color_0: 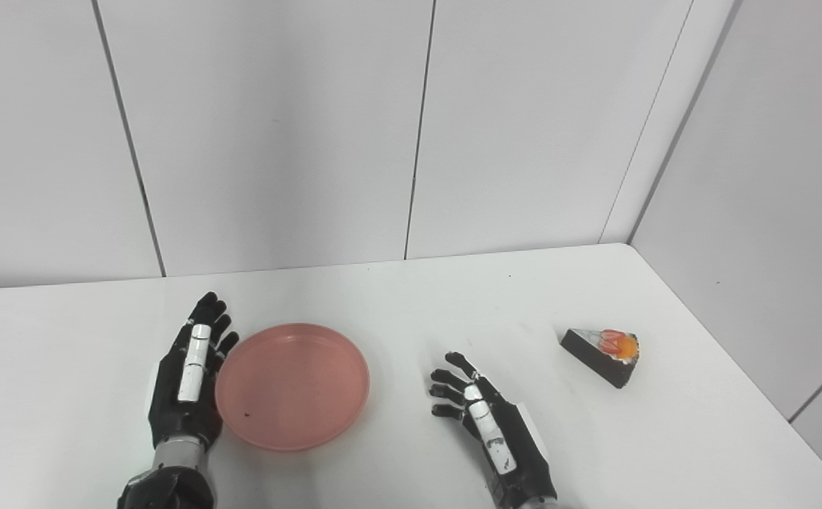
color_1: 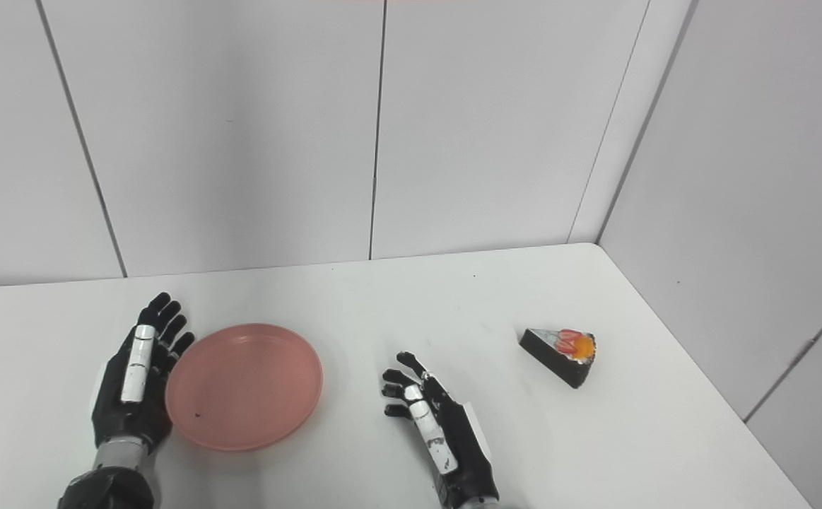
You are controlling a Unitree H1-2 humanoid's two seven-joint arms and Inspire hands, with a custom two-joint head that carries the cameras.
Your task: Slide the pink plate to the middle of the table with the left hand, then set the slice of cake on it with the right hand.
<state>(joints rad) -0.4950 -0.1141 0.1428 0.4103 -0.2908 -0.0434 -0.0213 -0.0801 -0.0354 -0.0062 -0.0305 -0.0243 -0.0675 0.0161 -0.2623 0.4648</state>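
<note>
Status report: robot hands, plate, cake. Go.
Left robot hand open, flat against pink plate left rim. Right robot hand open, holding nothing. Slice of cake on table to the right, untouched. Only right robot hand between plate and cake.

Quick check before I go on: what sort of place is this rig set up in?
Probably a lab or test booth, not a kitchen. A bare white table stands in a corner of plain white panel walls, and the only things on it are a pink plate and a slice of cake that looks like a prop.
</note>
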